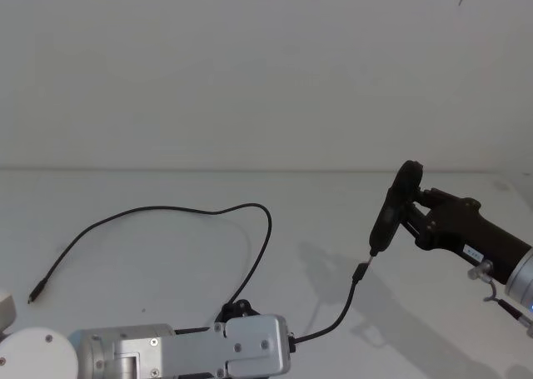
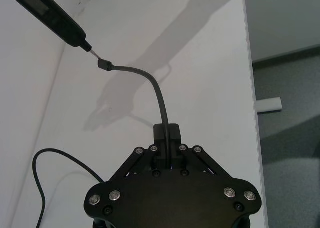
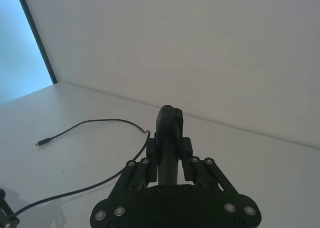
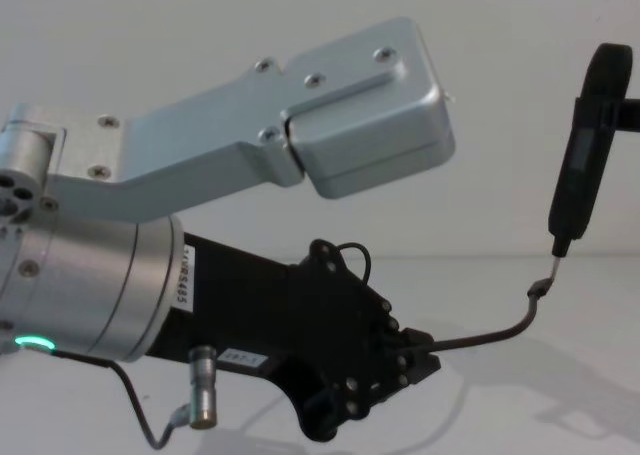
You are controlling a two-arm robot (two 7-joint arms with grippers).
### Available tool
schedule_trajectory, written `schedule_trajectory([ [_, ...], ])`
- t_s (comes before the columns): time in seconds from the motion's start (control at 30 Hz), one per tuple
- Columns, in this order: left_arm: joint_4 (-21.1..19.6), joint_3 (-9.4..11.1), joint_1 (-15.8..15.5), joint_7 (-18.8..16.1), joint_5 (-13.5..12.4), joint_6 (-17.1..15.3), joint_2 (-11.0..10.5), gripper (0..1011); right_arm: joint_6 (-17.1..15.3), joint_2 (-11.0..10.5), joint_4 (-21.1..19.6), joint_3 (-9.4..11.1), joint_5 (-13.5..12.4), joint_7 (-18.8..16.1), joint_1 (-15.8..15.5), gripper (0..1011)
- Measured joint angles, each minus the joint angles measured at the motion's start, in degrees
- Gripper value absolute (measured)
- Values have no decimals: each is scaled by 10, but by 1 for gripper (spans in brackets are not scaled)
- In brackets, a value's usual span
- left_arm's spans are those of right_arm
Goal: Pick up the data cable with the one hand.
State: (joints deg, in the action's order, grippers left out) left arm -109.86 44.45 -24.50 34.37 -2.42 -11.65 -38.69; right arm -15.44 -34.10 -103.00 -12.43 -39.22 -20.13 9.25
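Altogether, one data cable (image 1: pixel 250 254) and two arms are at work over a plain white desk (image 1: pixel 150 312). The left tool (image 2: pixel 166 134) sits low at the near edge of the desk, its two black jaws clamped on the cable a little way behind the plug end. From that grip a short stretch of cable rises off the desk in a curve and ends in a small black plug (image 1: pixel 359 273), held up in the air. The rest of the cable runs back from the left tool, loops in one wide arc across the desk and lies flat, its far end (image 1: pixel 33 296) resting near the left edge.

The right tool (image 3: pixel 169 160) comes in from the right, raised above the desk, its jaws pressed together on one slim black probe (image 1: pixel 391 211). The probe hangs tip down, and its metal pin (image 2: pixel 92 49) touches the end of the raised plug. In the chest view the left wrist shows one green ring light (image 4: pixel 34 343).
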Motion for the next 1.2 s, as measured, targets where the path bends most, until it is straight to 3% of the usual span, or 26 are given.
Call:
schedule_trajectory([
  [1.2,0,0,0,0,0,0,0,55,4,-8,15,-22,-13,4,21,279],
])
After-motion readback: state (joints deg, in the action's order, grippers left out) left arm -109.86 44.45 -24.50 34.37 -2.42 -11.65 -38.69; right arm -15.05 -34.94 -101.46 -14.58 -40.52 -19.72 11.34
